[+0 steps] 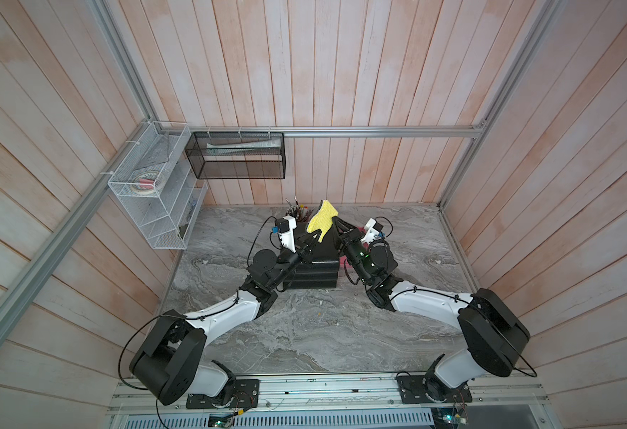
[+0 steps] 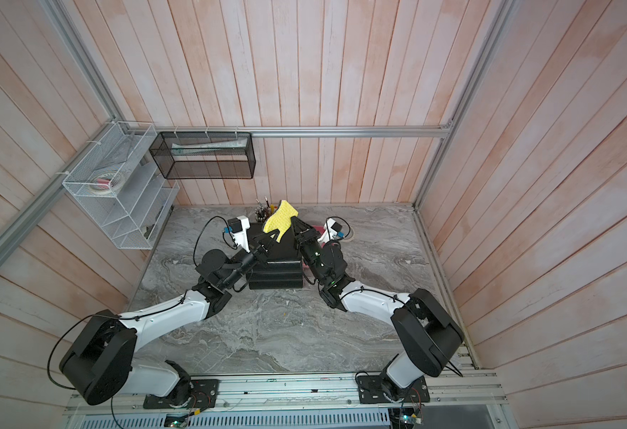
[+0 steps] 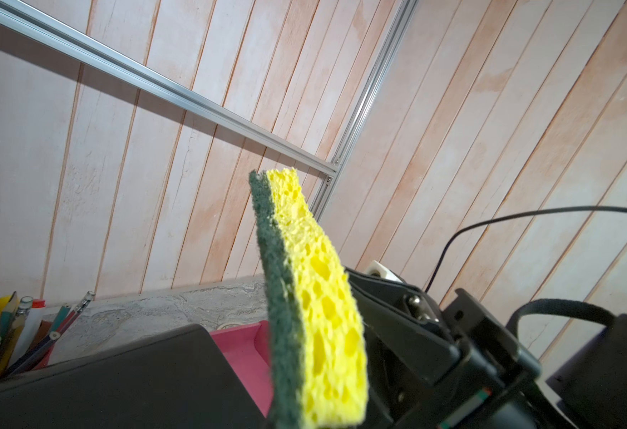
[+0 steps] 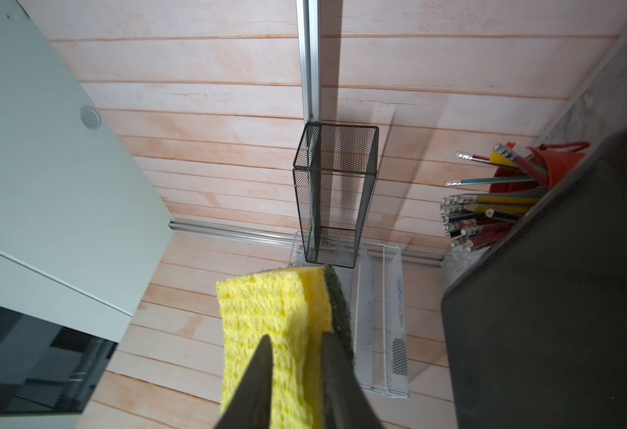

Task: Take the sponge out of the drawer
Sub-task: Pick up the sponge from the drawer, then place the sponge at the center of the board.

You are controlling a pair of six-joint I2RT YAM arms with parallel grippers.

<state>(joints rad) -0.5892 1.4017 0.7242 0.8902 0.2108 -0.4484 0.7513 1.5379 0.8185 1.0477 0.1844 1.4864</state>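
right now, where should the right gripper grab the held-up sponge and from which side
Grip the sponge by its free upper half, from the robot's right, pinching yellow face against green pad; the left gripper occupies its lower end.

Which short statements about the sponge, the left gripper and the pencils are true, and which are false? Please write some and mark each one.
1. The sponge is held up in the air above the black drawer unit. True.
2. The sponge is yellow on every side. False: one face is dark green.
3. The left gripper has its fingers shut on the sponge. True.
4. The pencils lie flat on the table. False: they stand in a red cup by the drawer unit.
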